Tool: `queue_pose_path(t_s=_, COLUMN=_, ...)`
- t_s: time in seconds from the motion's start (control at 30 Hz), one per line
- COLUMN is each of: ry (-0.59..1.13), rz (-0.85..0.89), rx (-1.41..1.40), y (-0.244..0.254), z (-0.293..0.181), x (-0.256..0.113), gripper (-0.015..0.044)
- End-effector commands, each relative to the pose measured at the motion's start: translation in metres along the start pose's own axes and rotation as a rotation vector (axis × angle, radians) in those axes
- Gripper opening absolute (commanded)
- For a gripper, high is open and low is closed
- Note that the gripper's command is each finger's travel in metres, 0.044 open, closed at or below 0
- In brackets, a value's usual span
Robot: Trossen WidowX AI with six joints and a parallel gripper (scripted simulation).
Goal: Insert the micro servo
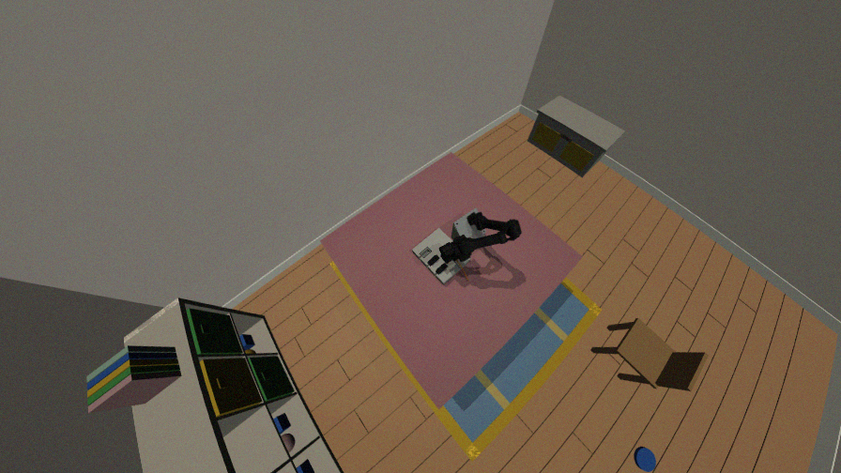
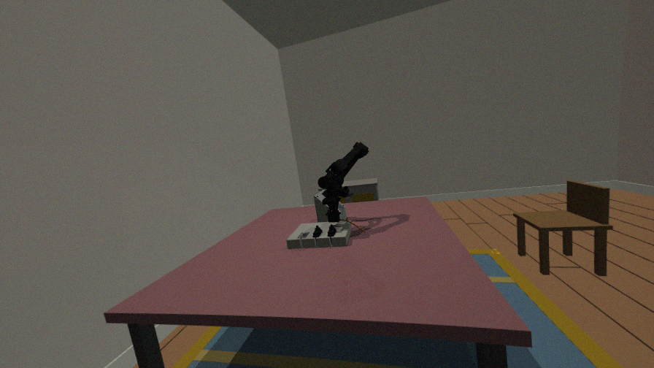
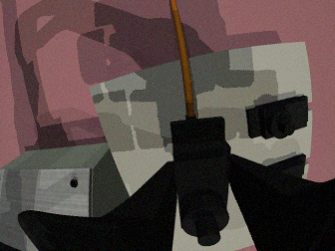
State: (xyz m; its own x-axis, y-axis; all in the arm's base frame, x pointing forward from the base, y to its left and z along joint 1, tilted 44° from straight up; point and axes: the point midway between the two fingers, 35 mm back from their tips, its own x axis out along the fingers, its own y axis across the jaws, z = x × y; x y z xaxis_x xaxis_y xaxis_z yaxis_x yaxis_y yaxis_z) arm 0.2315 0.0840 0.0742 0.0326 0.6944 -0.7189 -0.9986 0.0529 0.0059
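Observation:
The pale deck (image 1: 437,236) (image 2: 308,242) (image 3: 290,59) lies on the pink table. My gripper (image 1: 451,252) (image 2: 333,220) (image 3: 200,164) is shut on the loose black micro servo (image 3: 200,144), one finger on each long side. The servo's shaft end faces the wrist camera. It is low over the deck's arm side; I cannot tell whether it touches. Its orange cable (image 2: 355,225) (image 3: 184,65) trails past the deck edge. The empty pocket (image 1: 425,251) (image 2: 304,235) is at the deck's other end, hidden in the wrist view.
Two seated black servos (image 1: 433,260) (image 1: 441,268) (image 2: 317,231) (image 2: 331,231) (image 3: 279,119) stand in a row with the pocket. The arm's grey base (image 3: 55,196) is close beside the deck. The pink table (image 1: 405,317) (image 2: 297,283) carries both.

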Motion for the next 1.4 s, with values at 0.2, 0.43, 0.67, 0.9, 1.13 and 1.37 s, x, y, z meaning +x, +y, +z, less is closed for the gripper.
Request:
queue_pose_path(t_s=0.2, ry=-0.001, rz=-0.009, rx=-0.004, y=-0.010, z=-0.032, x=-0.002, gripper=0.0000)
queue_pose_path(t_s=0.43, ry=0.001, rz=-0.010, rx=-0.004, y=-0.014, z=-0.063, x=-0.002, gripper=0.0000)
queue_pose_path(t_s=0.67, ry=0.003, rz=-0.010, rx=-0.004, y=-0.018, z=-0.094, x=-0.002, gripper=0.0000)
queue_pose_path(t_s=0.9, ry=0.006, rz=-0.011, rx=-0.005, y=-0.022, z=-0.126, x=-0.002, gripper=0.0000)
queue_pose_path(t_s=1.13, ry=0.006, rz=-0.011, rx=-0.006, y=-0.026, z=-0.158, x=-0.002, gripper=0.0000)
queue_pose_path(t_s=1.37, ry=0.006, rz=-0.011, rx=0.011, y=-0.026, z=-0.161, x=-0.002, gripper=0.0000)
